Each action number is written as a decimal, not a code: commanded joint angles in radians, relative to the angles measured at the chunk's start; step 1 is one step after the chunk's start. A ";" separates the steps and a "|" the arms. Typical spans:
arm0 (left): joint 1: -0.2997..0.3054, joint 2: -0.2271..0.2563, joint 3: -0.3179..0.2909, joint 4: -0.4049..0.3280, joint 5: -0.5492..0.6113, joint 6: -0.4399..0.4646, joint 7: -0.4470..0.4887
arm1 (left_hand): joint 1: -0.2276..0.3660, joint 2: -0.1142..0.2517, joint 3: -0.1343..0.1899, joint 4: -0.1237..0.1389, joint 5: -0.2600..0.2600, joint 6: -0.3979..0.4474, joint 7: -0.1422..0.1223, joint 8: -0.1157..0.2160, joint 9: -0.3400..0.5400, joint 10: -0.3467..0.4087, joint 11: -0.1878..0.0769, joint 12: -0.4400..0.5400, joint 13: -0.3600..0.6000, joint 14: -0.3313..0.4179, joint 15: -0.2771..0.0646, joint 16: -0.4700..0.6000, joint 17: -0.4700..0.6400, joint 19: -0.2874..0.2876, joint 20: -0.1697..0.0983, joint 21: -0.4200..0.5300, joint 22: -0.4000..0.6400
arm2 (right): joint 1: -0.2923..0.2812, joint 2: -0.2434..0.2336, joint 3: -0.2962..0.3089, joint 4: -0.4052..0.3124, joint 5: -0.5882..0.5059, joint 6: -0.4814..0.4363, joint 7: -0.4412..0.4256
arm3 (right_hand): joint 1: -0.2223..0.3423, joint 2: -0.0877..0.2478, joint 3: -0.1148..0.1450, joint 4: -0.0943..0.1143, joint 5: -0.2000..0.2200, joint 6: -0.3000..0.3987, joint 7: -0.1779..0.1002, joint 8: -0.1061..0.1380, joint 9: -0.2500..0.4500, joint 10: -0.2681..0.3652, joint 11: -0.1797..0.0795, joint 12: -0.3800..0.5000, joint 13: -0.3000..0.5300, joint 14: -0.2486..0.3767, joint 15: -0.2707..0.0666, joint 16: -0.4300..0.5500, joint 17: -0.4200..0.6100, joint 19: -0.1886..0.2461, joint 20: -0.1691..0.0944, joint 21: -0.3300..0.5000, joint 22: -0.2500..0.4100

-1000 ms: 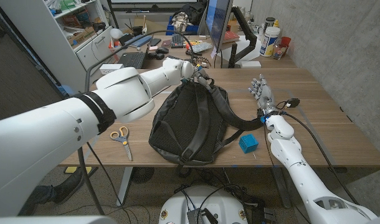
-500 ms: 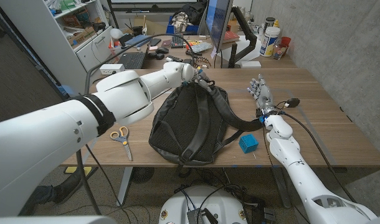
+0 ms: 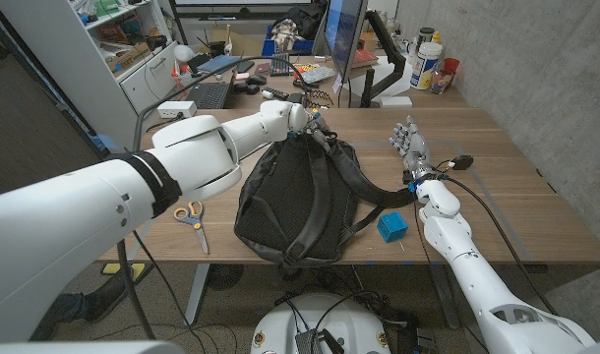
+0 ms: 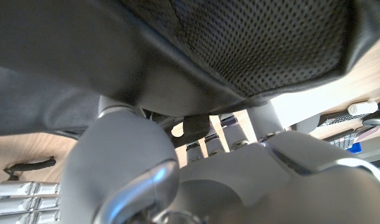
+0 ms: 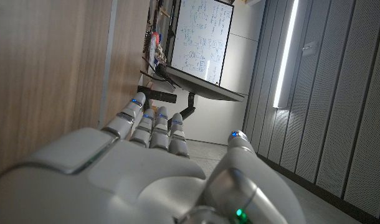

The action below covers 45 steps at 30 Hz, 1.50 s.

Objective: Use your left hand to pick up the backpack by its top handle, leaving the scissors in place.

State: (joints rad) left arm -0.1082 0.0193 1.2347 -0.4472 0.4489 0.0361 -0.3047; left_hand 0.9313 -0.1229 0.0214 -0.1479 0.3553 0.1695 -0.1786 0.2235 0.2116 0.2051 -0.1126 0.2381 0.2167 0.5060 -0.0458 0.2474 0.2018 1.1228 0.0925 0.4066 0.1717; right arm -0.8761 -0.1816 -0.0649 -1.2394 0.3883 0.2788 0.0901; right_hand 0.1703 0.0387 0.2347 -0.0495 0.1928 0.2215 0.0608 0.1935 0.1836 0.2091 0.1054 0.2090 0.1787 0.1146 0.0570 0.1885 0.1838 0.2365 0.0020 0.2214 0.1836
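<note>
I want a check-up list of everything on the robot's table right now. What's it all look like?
Surface: wooden table, bare at its right end.
Job's things: black backpack at the middle, lying flat; scissors lying to its left, apart from it.
Clutter: blue cube right of the backpack.
Hands: left hand at the backpack's top, grip hidden; right hand waiting, holding nothing.
Cables: black cable trailing over the table near the right arm.
Surroundings: cluttered desk with monitor behind; bottles nearby.
</note>
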 commanded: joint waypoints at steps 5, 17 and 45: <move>-0.003 0.011 0.031 -0.011 -0.065 0.034 0.013 | 0.100 0.062 0.026 -0.001 -0.011 0.033 -0.002 0.015 0.008 0.021 -0.006 0.011 0.006 0.139 -0.037 0.041 0.016 0.064 -0.041 -0.001 0.003 | 0.028 0.011 -0.002 0.038 0.003 0.013 0.006 | 0.002 -0.006 -0.004 -0.002 0.004 0.014 -0.003 0.004 0.004 0.009 -0.001 0.005 0.006 0.009 0.000 0.002 0.002 -0.009 0.001 -0.009 0.003; 0.005 0.001 -0.030 0.023 -0.052 -0.011 0.033 | 0.367 0.198 0.149 -0.012 -0.128 0.353 0.018 0.146 0.054 0.197 -0.028 0.080 0.046 0.313 -0.097 0.046 0.033 0.108 -0.097 -0.026 0.003 | 0.024 0.018 -0.003 0.038 0.001 0.016 -0.006 | 0.001 -0.006 -0.005 -0.002 0.005 0.015 -0.005 0.004 0.004 0.010 -0.001 0.005 0.006 0.009 0.000 0.001 0.002 -0.011 0.001 -0.011 0.003; 0.075 0.061 -0.285 -0.124 0.175 -0.079 -0.107 | 0.475 0.228 0.249 0.015 -0.176 0.660 0.130 0.267 0.073 0.438 -0.025 0.232 0.217 0.559 -0.141 0.048 0.112 0.144 -0.169 -0.055 0.005 | 0.013 0.016 0.001 0.005 0.001 0.007 -0.018 | -0.001 -0.008 -0.009 -0.002 0.005 0.016 -0.004 0.003 0.004 0.011 -0.003 0.005 0.007 0.006 0.000 0.000 0.003 -0.015 0.004 -0.013 0.003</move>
State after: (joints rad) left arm -0.0973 0.0085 1.1119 -0.3892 0.4982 -0.0445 -0.3028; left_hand 1.3734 0.0621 0.2706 -0.1414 0.1825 0.7579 -0.1182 0.4856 0.2689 0.6511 -0.1333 0.4765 0.4299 1.0125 -0.1251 0.2993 0.3098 1.2744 -0.0774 0.3579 0.1751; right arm -0.8559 -0.1622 -0.0657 -1.2147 0.3909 0.2919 0.0767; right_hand 0.1703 0.0387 0.2305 -0.0537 0.1928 0.2287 0.0535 0.1935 0.1836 0.2090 0.1052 0.2090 0.1839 0.1145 0.0569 0.1885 0.1836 0.2257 0.0054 0.2107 0.1835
